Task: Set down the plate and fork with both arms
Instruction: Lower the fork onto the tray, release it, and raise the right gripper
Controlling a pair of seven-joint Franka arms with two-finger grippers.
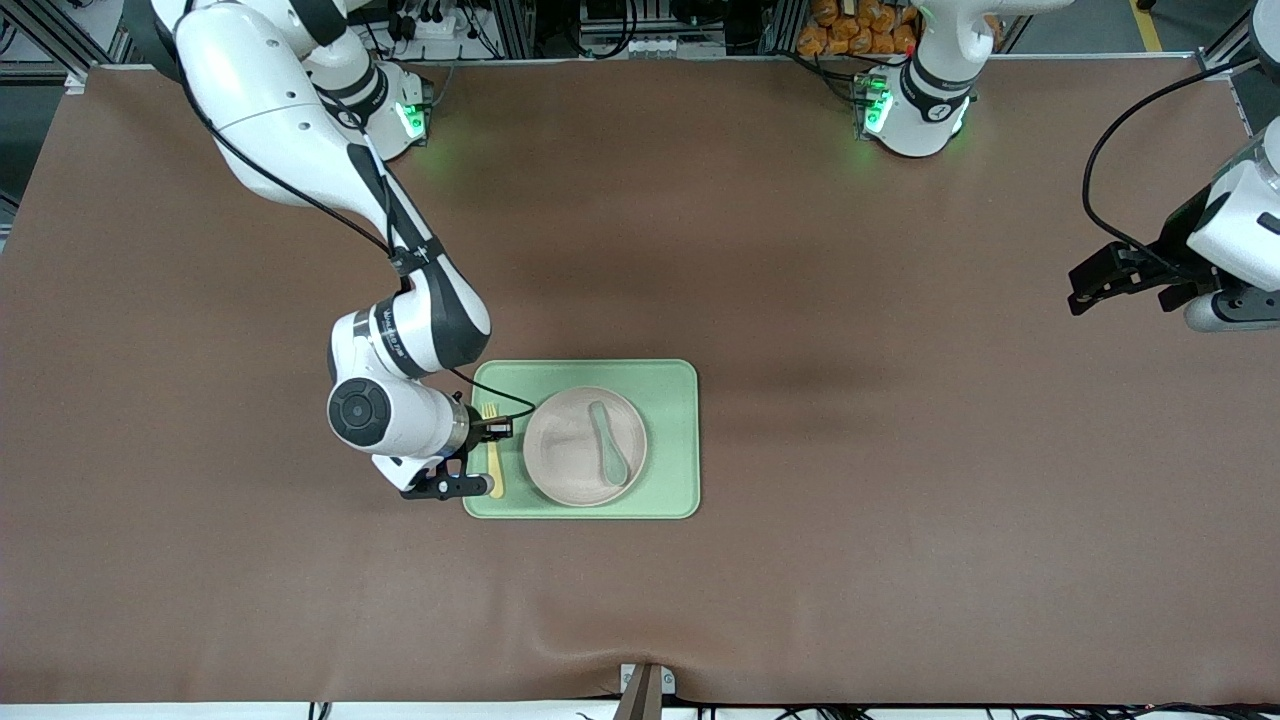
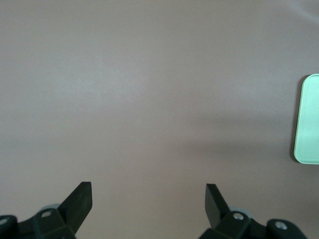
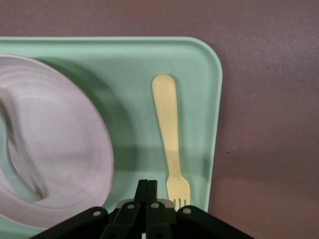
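Observation:
The round off-white plate (image 1: 558, 452) (image 3: 60, 139) sits on a pale green tray (image 1: 672, 440) (image 3: 129, 59). Beside it, toward the right arm's end of the tray, the pale yellow fork (image 1: 494, 462) (image 3: 169, 129) lies flat on the tray. My right gripper (image 1: 499, 428) (image 3: 147, 187) hangs low over the tray between fork and plate, shut with nothing in it; the fork's tines lie just beside its fingers. My left gripper (image 1: 1080, 288) (image 2: 148, 191) waits open over bare table at the left arm's end, holding nothing.
A grey-green spoon (image 1: 609, 450) lies on the plate. The brown mat (image 1: 860, 520) covers the table around the tray. Two corners of the tray (image 2: 309, 119) show in the left wrist view.

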